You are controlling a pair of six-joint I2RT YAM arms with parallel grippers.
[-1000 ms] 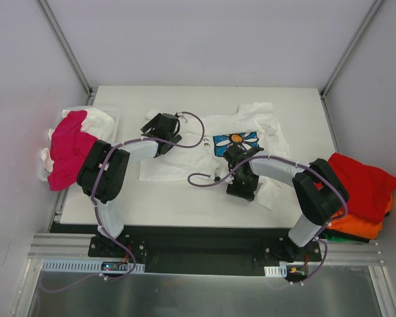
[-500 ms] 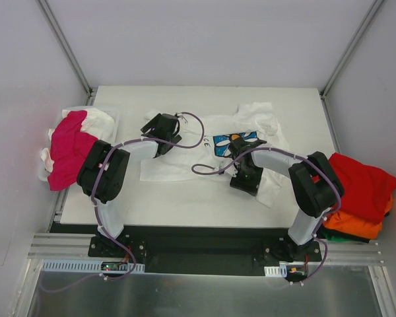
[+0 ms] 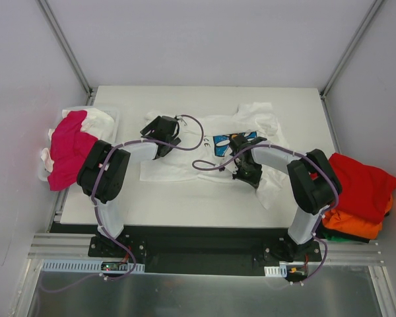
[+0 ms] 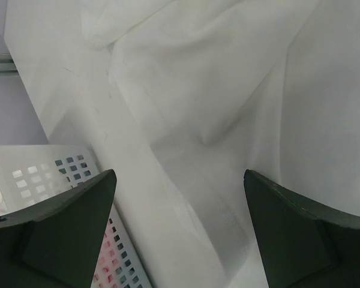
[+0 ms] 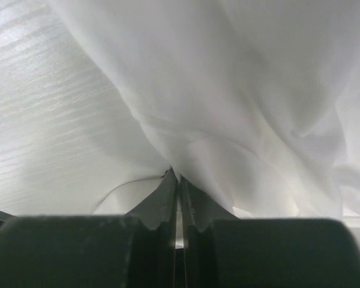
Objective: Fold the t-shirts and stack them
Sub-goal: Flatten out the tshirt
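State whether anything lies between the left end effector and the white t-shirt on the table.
Nothing visible does. The left end effector hangs open directly over the white t-shirt, cloth and bare table showing between its fingers; the plastic basket sits off to one side.

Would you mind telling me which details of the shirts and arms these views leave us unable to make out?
1. Top view: the right arm covers part of the daisy print on the white t-shirt.
2. Top view: the red t-shirt hides all but an edge of the orange t-shirt beneath it.
3. Right wrist view: bunched white cloth hides whatever lies beyond the right fingers.
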